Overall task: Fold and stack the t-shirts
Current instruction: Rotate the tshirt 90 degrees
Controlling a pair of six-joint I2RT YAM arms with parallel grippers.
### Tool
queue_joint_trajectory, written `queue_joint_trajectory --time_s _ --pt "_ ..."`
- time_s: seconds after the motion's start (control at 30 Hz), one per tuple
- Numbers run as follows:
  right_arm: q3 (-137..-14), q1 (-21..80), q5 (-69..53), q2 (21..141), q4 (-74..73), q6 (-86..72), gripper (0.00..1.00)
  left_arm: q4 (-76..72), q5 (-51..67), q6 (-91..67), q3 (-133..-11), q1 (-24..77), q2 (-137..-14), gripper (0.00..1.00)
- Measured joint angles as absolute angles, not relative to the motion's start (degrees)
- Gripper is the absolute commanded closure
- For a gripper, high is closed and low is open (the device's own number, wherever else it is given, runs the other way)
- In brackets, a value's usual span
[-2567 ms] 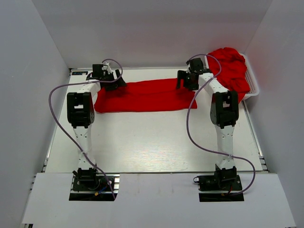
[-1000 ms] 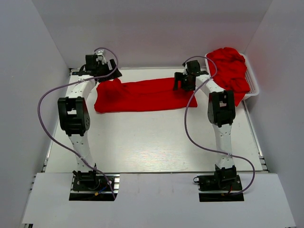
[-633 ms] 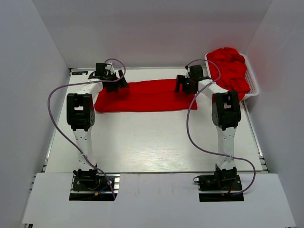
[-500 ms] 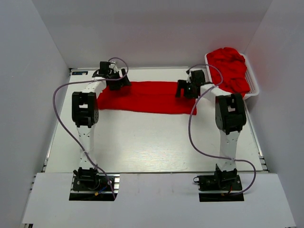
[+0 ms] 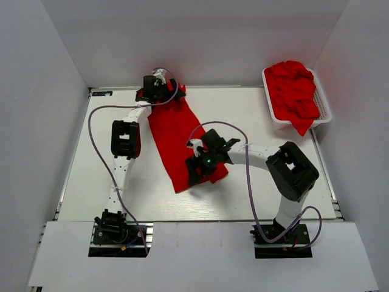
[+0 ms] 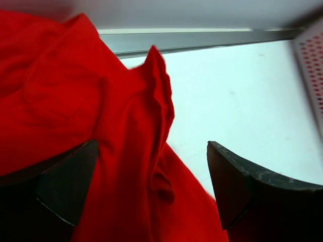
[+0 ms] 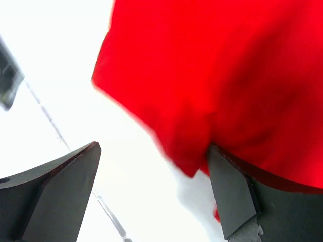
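My right hand (image 5: 196,170) is nearest, at the middle of the surface (image 5: 261,188). Its fingers are spread wide over the near end of the folded red t-shirt (image 5: 173,131), one finger touching the cloth. The t-shirt runs as a long strip away to the far left. There my left hand (image 5: 163,91) is likewise released, with fabric bunched between its fingers. At the far right, a heap of t-shirts (image 5: 293,85) fills the white basket (image 5: 326,111).

White counter (image 5: 273,182) before me, enclosed by plain white walls (image 5: 194,42). White slotted basket (image 5: 327,104) at the far corner on my right. Grey metal rail (image 6: 202,38) along the counter's far edge. White panel (image 5: 200,255) across the near edge.
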State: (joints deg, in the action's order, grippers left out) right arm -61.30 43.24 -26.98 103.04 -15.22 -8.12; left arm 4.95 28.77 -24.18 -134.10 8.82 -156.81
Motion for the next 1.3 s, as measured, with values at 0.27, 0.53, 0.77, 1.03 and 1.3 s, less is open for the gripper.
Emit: queue_joint_trajectory --time_s 0.27,0.53,0.77,1.03,1.3 --pt "-66.7 50.2 -33.6 103.6 -18.8 -5.2 0.10 -5.7 29.4 -30.3 -135.5 15.6 -160.4 0.00" --pt "-74.1 49.0 -24.4 97.8 -20.1 -4.4 0.10 -4.6 27.8 -30.4 -135.5 15.6 -159.6 0.00" --pt "-78.9 47.5 -5.3 90.5 -20.9 -10.2 0.10 6.2 17.0 -27.1 -134.4 13.0 -148.2 0.00" --pt "-81.9 41.9 14.6 93.1 -23.0 -14.6 0.19 17.7 1.1 -20.3 -114.7 7.6 -110.5 0.00" --pt "-108.7 35.4 17.2 121.6 -23.1 -11.4 0.42 17.3 1.3 -25.4 -66.4 10.0 -83.3 0.00"
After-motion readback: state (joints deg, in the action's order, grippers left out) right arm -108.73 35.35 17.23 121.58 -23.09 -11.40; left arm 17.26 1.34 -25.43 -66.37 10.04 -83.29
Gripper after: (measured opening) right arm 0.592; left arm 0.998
